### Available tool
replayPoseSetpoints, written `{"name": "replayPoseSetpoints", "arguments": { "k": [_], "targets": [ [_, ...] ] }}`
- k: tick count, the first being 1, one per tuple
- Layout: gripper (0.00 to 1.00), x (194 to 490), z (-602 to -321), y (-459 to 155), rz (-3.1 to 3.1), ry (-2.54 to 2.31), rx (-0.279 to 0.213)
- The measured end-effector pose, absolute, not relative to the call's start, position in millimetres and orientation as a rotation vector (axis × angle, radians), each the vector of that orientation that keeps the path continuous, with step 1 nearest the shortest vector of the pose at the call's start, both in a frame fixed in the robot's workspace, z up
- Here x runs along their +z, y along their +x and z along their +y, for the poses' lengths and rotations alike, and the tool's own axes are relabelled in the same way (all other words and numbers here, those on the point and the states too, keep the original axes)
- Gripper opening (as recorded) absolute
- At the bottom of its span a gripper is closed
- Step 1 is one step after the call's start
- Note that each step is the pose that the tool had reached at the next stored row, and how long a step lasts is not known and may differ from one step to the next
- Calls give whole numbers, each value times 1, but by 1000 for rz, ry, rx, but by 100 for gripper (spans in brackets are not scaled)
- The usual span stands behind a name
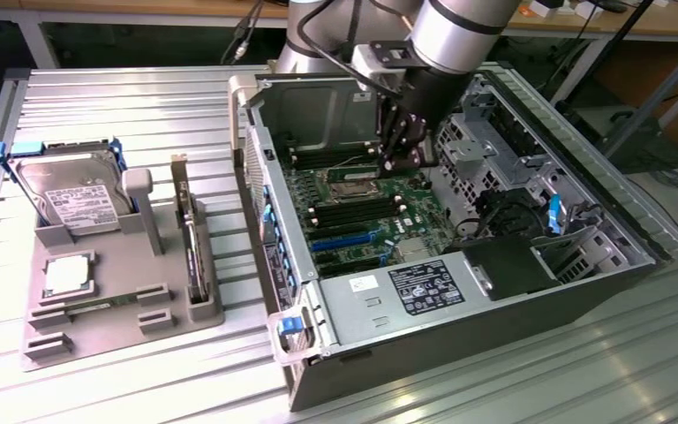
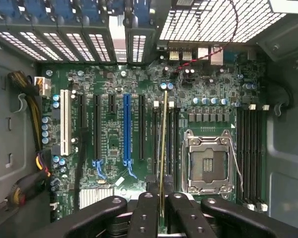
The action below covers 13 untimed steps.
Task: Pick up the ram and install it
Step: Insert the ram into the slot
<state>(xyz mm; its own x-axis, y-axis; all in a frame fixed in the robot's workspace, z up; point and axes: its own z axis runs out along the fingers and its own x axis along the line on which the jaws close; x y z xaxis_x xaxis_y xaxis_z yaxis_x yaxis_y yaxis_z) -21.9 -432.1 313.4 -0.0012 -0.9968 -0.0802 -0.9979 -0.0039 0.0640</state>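
In the wrist view the ram (image 2: 162, 148) shows edge-on as a thin stick with a gold edge. My gripper (image 2: 162, 203) is shut on it, a black finger (image 2: 145, 213) on either side. The stick hangs just above the black memory slots (image 2: 171, 139) beside the empty processor socket (image 2: 208, 161) and runs parallel to them. Whether it touches a slot I cannot tell. In the exterior view my gripper (image 1: 398, 157) reaches down into the open computer case (image 1: 433, 309), over the far part of the green motherboard (image 1: 369, 216).
A grey tray (image 1: 103, 309) at the exterior view's left holds a hard drive (image 1: 74, 199), a silver processor chip (image 1: 68, 274) and an upright expansion card (image 1: 194, 256). Case walls, drive cages (image 1: 493, 150) and a silver-grey power supply (image 1: 433, 287) ring the motherboard. More memory slots (image 2: 251, 148) lie beyond the socket.
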Motion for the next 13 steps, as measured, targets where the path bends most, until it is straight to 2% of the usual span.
{"name": "replayPoseSetpoints", "arguments": {
  "k": [13],
  "targets": [
    [14,284,-418,-20,2145,-2279,160]
  ]
}}
